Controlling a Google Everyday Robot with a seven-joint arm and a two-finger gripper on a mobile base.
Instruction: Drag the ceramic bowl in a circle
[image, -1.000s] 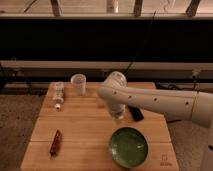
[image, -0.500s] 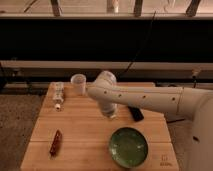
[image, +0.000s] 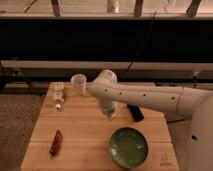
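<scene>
currently: empty ceramic bowl (image: 128, 146) sits front right on wooden table (image: 85, 125), untouched. gripper (image: 110, 108) down at mid-table just behind it, grip state can't tell. white cup (image: 78, 83) at back, contents unseen.

Jaws over table (image: 82, 127) middle, hidden by arm (image: 150, 97), itself cropped right

- No txt, nos. or brand legible anywhere.
- Wooden table (image: 85, 125): small dark printed mark (image: 165, 161) at front-right corner, just right of ceramic bowl (image: 128, 146); too small to read.
- Small bottle (image: 59, 95), back-left of table: label can't be made out.
- Gripper (image: 110, 111): over table middle, behind bowl, apart from it; no legible markings.
</scene>
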